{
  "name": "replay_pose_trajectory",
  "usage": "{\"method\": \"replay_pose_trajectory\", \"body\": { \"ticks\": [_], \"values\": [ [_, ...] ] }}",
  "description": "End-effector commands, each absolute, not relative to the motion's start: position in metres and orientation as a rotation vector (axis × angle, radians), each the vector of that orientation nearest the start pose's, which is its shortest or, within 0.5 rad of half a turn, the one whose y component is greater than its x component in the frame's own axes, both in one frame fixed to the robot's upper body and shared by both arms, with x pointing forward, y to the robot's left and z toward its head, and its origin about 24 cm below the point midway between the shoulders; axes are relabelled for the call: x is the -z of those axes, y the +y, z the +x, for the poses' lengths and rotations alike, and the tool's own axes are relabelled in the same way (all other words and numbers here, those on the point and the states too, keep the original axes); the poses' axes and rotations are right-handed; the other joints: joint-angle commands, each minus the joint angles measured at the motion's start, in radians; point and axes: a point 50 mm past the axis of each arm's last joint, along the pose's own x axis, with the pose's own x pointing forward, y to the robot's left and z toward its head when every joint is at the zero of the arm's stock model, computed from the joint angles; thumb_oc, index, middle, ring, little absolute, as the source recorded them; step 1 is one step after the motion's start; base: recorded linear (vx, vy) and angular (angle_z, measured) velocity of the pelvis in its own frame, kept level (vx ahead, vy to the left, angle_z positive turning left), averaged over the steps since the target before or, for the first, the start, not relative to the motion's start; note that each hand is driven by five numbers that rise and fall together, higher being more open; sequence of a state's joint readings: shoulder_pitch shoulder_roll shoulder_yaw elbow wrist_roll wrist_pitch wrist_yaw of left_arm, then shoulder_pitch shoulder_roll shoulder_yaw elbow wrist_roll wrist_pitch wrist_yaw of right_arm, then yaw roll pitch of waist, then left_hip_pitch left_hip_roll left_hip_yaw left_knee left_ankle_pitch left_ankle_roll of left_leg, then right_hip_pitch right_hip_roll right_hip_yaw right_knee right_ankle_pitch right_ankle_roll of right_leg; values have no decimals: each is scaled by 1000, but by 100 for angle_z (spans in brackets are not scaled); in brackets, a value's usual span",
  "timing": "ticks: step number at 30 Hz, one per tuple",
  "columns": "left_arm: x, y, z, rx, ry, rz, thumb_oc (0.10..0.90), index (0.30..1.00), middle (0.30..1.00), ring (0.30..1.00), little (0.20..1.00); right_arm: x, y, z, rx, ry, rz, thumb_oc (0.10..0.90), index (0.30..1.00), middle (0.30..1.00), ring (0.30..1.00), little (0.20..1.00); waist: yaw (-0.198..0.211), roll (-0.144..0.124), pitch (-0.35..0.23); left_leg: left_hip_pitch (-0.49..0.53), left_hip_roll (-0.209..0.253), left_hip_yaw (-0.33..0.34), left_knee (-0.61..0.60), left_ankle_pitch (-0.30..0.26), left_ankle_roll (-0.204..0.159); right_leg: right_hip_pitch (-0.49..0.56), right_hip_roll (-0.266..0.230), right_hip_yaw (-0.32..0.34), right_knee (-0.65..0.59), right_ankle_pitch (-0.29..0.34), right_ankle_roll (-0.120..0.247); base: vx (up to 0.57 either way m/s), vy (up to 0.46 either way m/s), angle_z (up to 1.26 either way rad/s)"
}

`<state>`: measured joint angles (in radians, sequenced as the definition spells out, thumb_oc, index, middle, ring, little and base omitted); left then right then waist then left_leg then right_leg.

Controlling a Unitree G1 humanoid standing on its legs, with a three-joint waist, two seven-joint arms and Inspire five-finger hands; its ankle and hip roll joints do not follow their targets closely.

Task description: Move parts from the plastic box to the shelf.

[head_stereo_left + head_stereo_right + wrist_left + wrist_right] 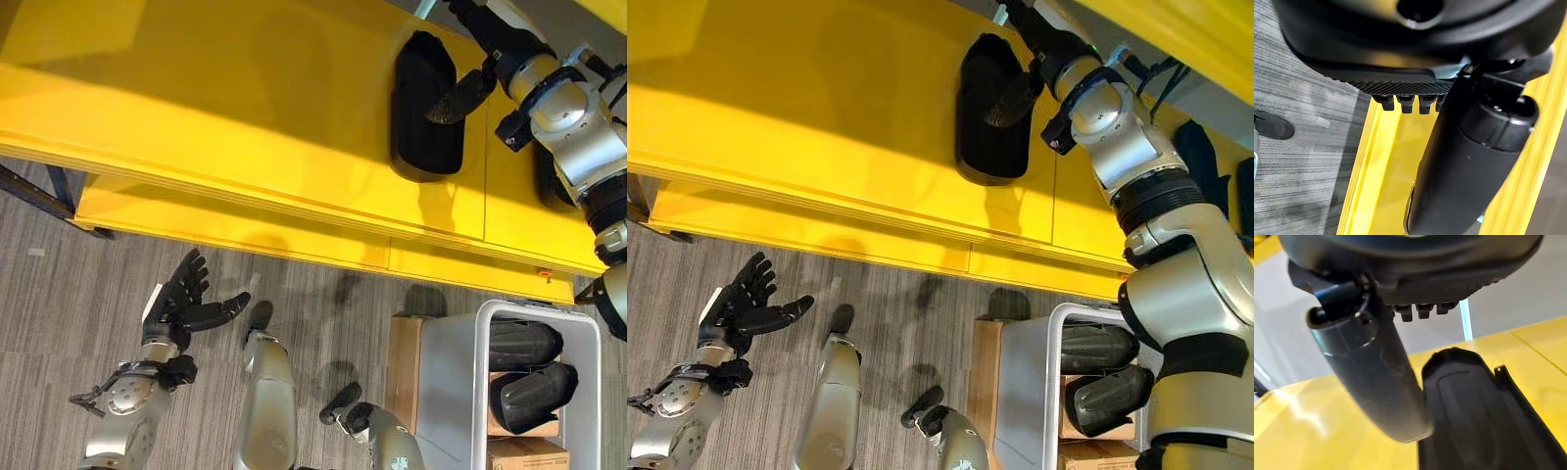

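Black part (427,108) lying on yellow shelf (216,108), right hand (480,59) open just beside it, left hand (181,299) open below the shelf.

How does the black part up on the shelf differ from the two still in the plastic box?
The part on the shelf lies on the yellow shelf, its long side running away from the robot, with the right hand at its edge. The two parts in the box sit stacked close together inside the white plastic box, lying crosswise, untouched. All three are dark, rounded, shell-like pieces.

Five black parts (427,108), one box (451,392)
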<state>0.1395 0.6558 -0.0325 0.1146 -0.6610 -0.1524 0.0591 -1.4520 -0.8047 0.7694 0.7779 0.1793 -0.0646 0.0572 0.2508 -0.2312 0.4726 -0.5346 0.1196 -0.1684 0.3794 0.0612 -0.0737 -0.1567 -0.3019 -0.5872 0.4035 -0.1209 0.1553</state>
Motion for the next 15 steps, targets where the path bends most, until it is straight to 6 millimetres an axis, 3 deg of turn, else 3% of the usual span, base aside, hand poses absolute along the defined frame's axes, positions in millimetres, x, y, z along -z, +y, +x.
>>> {"method": "replay_pose_trajectory", "body": {
  "ticks": [1, 4, 5, 6, 8, 14, 15],
  "values": [
    [-67, 289, 225, -109, -33, 35, 900, 1000, 1000, 1000, 1000, -392, -190, 370, 1, -686, -909, 900, 1000, 1000, 1000, 1000, -17, -10, -93, 98, 33, 44, 79, -224, 37, -55, 21, 76, 66, 104, 29, -25, 34, -7],
    [-60, 284, 223, -100, -8, 13, 900, 1000, 1000, 1000, 1000, -377, -173, 354, -133, -802, -791, 900, 1000, 1000, 1000, 1000, -42, 4, -116, 127, 35, 55, 68, -224, 35, -27, 19, 79, 50, 99, 28, -33, 35, -6],
    [-59, 283, 224, -94, -6, 11, 900, 1000, 1000, 1000, 1000, -373, -173, 351, -134, -816, -780, 900, 1000, 1000, 1000, 1000, -47, 3, -121, 125, 29, 62, 58, -196, 41, -24, 12, 65, 33, 114, 14, 5, 8, -11],
    [-59, 283, 223, -95, -4, 12, 900, 1000, 1000, 1000, 1000, -372, -173, 351, -136, -815, -779, 900, 1000, 1000, 1000, 1000, -47, 4, -124, 136, 35, 58, 59, -219, 34, -19, 18, 77, 41, 100, 28, -47, 28, -9],
    [-58, 281, 224, -87, -4, 9, 900, 1000, 1000, 1000, 1000, -365, -175, 349, -146, -820, -727, 900, 1000, 1000, 1000, 1000, -51, 4, -129, 136, 29, 66, 48, -193, 40, -14, 12, 64, 22, 117, 15, -17, 10, -14],
    [-46, 268, 219, -56, 33, -12, 900, 1000, 1000, 1000, 1000, -300, -175, 333, -281, -804, -398, 900, 1000, 1000, 1000, 1000, -89, 30, -201, 253, 25, 102, -83, -154, 45, 85, 15, 70, -96, 153, 31, 64, 22, -3],
    [-46, 268, 219, -55, 34, -11, 900, 1000, 1000, 1000, 1000, -299, -175, 333, -281, -803, -397, 900, 1000, 1000, 1000, 1000, -88, 29, -201, 255, 25, 103, -86, -153, 45, 86, 15, 70, -98, 153, 31, 50, 21, -8]
  ]
}}
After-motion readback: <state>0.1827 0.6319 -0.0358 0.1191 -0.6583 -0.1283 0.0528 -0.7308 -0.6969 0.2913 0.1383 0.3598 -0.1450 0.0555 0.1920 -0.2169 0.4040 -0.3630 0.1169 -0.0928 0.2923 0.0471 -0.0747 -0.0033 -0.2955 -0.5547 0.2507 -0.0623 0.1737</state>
